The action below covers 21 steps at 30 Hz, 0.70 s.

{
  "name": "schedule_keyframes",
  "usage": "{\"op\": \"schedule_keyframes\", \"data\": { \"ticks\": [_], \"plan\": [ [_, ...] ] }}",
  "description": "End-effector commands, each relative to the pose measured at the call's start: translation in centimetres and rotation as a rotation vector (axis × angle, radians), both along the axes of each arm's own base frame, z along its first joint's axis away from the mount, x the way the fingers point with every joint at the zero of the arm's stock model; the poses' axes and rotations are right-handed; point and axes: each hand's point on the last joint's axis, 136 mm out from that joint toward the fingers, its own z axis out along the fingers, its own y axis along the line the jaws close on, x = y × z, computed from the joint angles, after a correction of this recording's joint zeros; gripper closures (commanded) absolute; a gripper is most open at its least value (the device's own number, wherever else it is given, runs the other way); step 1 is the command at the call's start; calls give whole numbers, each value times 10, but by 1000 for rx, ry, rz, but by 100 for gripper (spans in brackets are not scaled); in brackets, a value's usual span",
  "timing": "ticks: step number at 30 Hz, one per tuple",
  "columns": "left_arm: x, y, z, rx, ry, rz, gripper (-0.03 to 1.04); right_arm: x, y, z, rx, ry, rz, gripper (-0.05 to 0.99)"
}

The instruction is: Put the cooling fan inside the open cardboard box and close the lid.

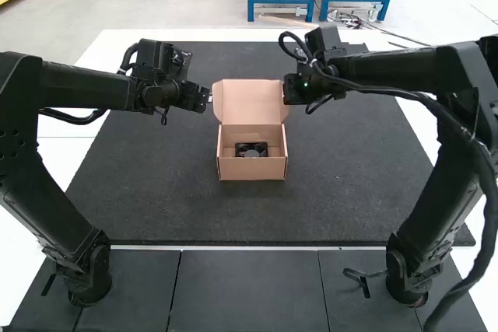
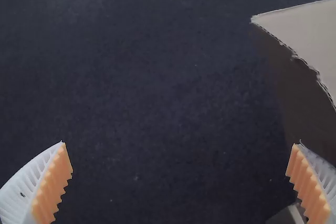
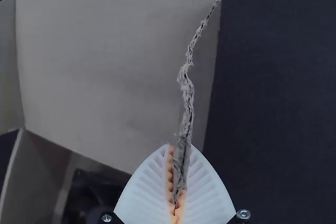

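Observation:
A small cardboard box [image 1: 251, 162] stands open in the middle of the black mat. The black cooling fan [image 1: 251, 149] lies inside it, and a dark part of the fan [image 3: 86, 192] shows below the lid in the right wrist view. The lid [image 1: 249, 101] stands upright at the box's back. My right gripper [image 1: 286, 91] is shut on the lid's right side flap, whose torn edge [image 3: 184, 124] runs between the white ribbed fingers [image 3: 152, 192]. My left gripper [image 1: 207, 100] hangs open just left of the lid, its orange pads [image 2: 51, 184] wide apart beside the cardboard [image 2: 307, 40].
The black mat [image 1: 140, 184] covers most of the white table [image 1: 47, 169] and has free room on every side of the box. Both arms reach in from the sides at lid height.

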Motion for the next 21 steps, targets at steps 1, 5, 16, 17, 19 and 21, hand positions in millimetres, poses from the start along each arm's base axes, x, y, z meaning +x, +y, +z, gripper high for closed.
{"op": "schedule_keyframes", "data": {
  "ticks": [1,5,16,17,19,21],
  "plan": [
    [3,-6,21,-21,-47,-17,4,-18,14,1,25,4,46,95],
    [1,-10,20,-26,-41,-23,4,-22,14,0,29,-14,46,95],
    [-11,-32,16,-40,-19,-68,4,-32,17,-3,37,-31,53,95],
    [-11,-32,17,-40,-19,-68,4,-33,16,-3,38,-33,53,95],
    [-12,-32,18,-41,-20,-67,4,-34,15,-2,44,-40,45,95],
    [-13,-32,19,-43,-20,-66,4,-36,14,0,51,-52,42,95]
  ]
}}
